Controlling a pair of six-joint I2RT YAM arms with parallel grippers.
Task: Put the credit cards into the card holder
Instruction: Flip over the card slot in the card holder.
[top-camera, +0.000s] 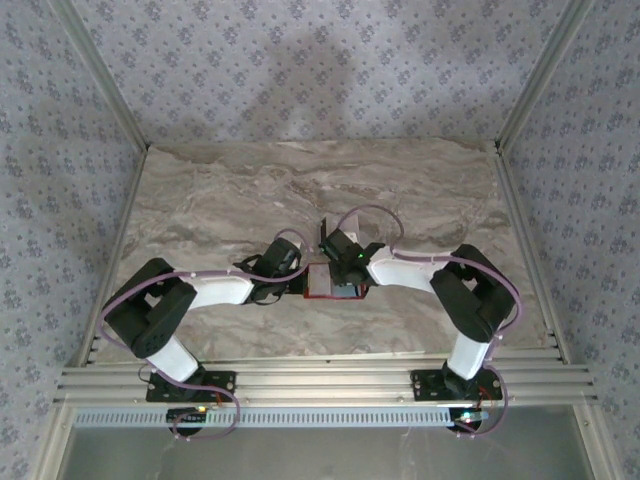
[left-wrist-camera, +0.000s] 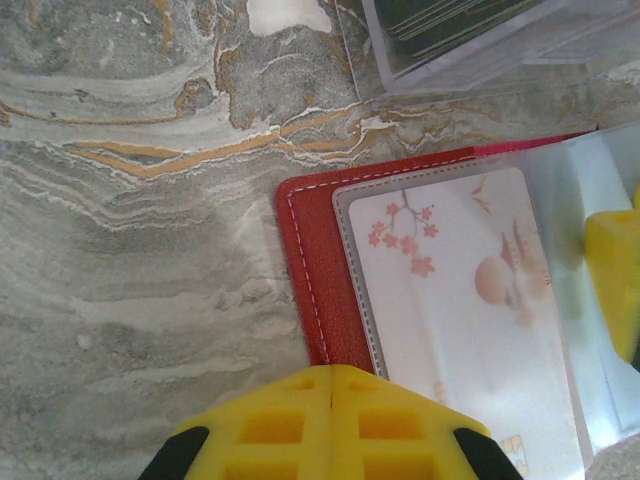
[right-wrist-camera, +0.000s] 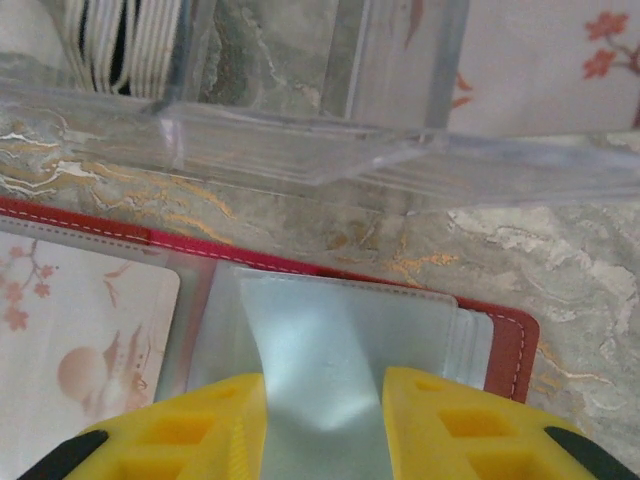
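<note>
We see the left gripper (left-wrist-camera: 331, 385) closed tight, holding nothing, at the left edge of one open red card holder (left-wrist-camera: 310, 270) lying on the marble desk (left-wrist-camera: 130, 250). One blossom-printed credit card (left-wrist-camera: 450, 300) sits in its left clear pocket. One clear box (left-wrist-camera: 470, 50) of stacked cards lies just beyond. The right gripper (right-wrist-camera: 325, 400) stands partly open, with one pale pocket flap (right-wrist-camera: 340, 330) between its fingers (right-wrist-camera: 450, 420).

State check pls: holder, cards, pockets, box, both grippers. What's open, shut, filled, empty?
card holder: open, lying flat.
blossom card: inside one of the holder's clear pockets.
middle pocket: looks empty.
clear box: holds the spare cards, stood on edge.
left gripper: shut, at the holder's edge.
right gripper: open, a finger on either side of the middle pocket.
</note>
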